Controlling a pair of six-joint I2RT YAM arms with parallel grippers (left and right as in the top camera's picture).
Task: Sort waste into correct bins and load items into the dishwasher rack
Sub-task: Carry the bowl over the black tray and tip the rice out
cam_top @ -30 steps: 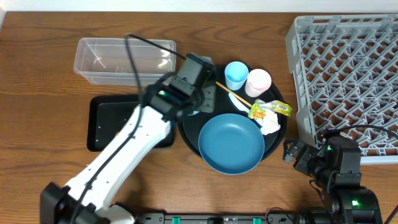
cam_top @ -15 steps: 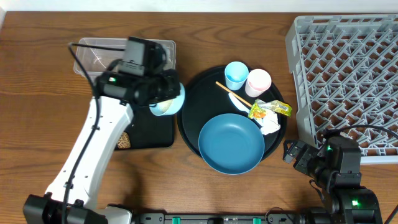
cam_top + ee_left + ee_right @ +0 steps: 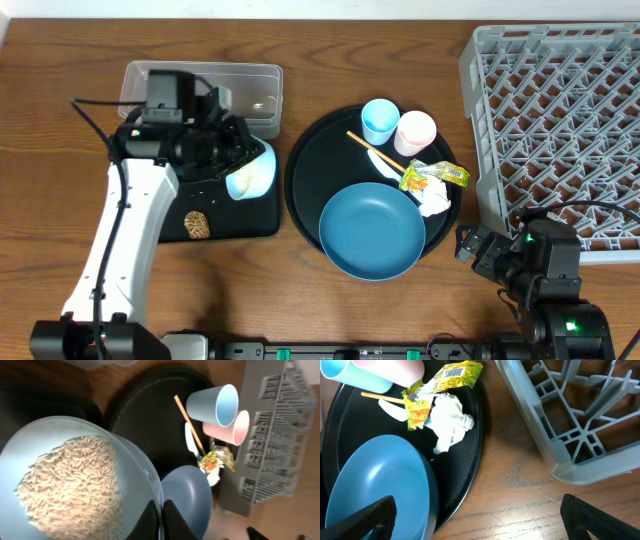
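At the right edge, cropped by the frame: the grey lattice dishwasher rack (image 3: 550, 110); at left, partly hidden under the left arm (image 3: 130, 230), the clear tub (image 3: 250, 85) and shallow black tray (image 3: 240, 220). Over that tray, pinched at the rim by the closed left gripper (image 3: 161, 519): the pale bowl (image 3: 255, 172), tipped sideways, white rice (image 3: 70, 485) heaped inside. Near the rack's corner, the right gripper (image 3: 468, 246), spread wide, empty; on the tray, a brown lump (image 3: 198, 224).

Overhead view: table (image 3: 60, 120) open at top centre & lower left of frame; narrow gap betw. round tray (image 3: 305, 180) and rack (image 3: 560, 120) at right; left arm (image 3: 125, 230) w/ tilted bowl (image 3: 252, 172) overhangs black rectangular tray (image 3: 250, 218) at left.
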